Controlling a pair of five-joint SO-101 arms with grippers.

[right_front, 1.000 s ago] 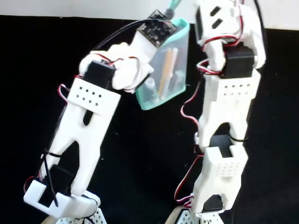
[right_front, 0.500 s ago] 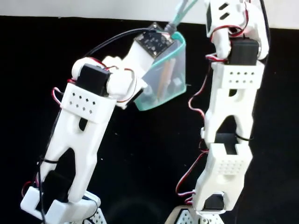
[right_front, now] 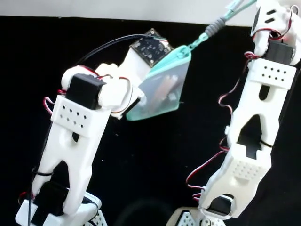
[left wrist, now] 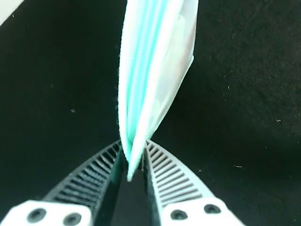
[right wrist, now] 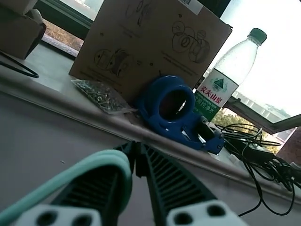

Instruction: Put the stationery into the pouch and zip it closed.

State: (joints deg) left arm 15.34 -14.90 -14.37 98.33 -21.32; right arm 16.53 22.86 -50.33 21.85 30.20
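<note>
A translucent pouch (right_front: 162, 89) with a mint-green rim hangs tilted above the black table, with pens (right_front: 165, 85) dimly visible inside. My left gripper (right_front: 135, 107) is shut on the pouch's upper left corner; in the left wrist view its fingers (left wrist: 108, 165) pinch the pouch's (left wrist: 155, 70) folded edge. From the pouch's top corner a grey zipper pull (right_front: 214, 27) and a mint cord lead up and right to my right gripper (right_front: 243, 4). In the right wrist view that gripper (right wrist: 137, 150) is shut on the mint cord loop (right wrist: 89, 167).
Black cloth (right_front: 155, 160) covers the table under both arms, with a pale wall behind. Past the right gripper, a ledge holds a cardboard box (right wrist: 146, 42), a blue tape dispenser (right wrist: 176, 113), a water bottle (right wrist: 228, 80), a bag of screws (right wrist: 99, 94) and cables (right wrist: 256, 146).
The right arm has swung right and up, drawing the zipper cord taut away from the pouch. The pouch has tilted over and its mouth has narrowed. The left arm has shifted slightly left.
</note>
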